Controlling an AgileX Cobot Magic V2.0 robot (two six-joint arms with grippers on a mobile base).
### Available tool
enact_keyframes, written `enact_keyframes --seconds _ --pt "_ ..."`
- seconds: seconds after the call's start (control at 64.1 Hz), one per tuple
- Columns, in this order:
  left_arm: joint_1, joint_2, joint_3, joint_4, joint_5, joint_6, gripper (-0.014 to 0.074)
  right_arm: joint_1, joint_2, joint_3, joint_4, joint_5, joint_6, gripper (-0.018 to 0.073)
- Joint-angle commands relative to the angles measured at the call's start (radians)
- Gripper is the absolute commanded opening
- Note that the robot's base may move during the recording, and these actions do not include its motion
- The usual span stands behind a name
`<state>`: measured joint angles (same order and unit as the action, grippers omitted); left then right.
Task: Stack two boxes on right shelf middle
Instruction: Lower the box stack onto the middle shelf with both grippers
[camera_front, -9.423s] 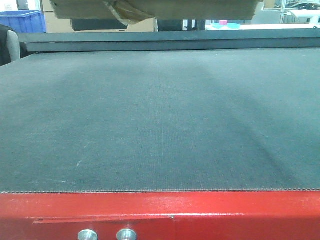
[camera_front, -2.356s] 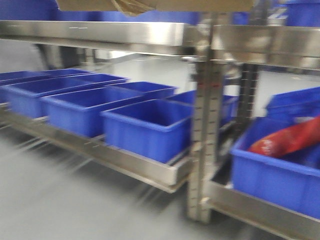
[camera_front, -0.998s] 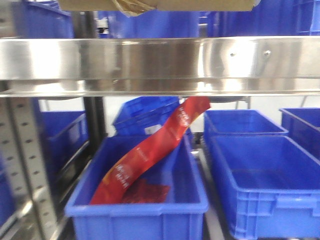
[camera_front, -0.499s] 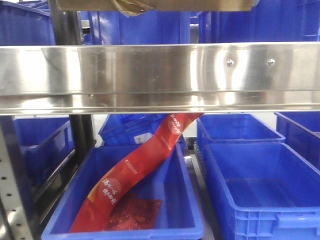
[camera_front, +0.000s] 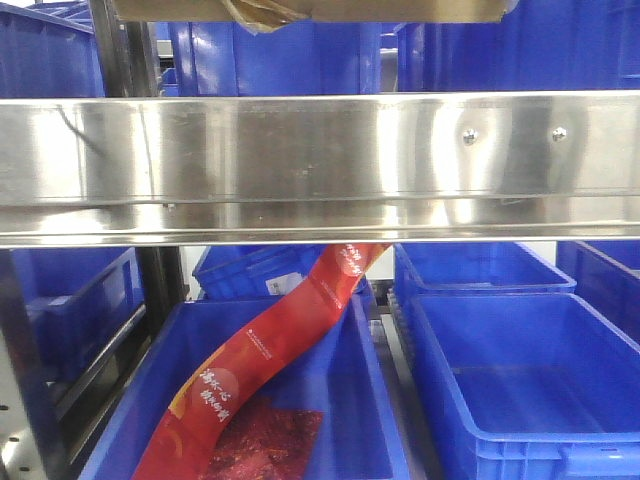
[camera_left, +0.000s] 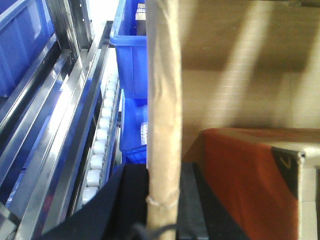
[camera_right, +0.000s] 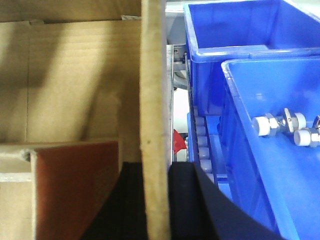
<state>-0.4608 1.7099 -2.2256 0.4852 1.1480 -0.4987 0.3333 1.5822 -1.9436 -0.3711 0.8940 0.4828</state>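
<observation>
Between the left jaws (camera_left: 162, 210), the cardboard box's (camera_left: 235, 75) side wall stands on edge, one black finger (camera_left: 131, 200) outside it and one inside, both pressed against it. The right jaws (camera_right: 155, 200) pinch the opposite wall the same way, closed on the board from both faces. Inside the box, just beside each inner finger, lies a red-topped carton (camera_right: 75, 180). In the front view the box's underside (camera_front: 310, 10) sits above the shelf's mirror-like front rail (camera_front: 320, 165), with blue plastic bins (camera_front: 520, 380) beneath.
</observation>
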Motion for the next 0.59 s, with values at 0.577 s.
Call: enact_keyframes --seconds 0.577 --pt "-0.003 -0.015 -0.011 0.002 -0.018 0.003 -0.0111 0.000 -0.013 -0.009 0.106 -0.093 0.005 -0.0162"
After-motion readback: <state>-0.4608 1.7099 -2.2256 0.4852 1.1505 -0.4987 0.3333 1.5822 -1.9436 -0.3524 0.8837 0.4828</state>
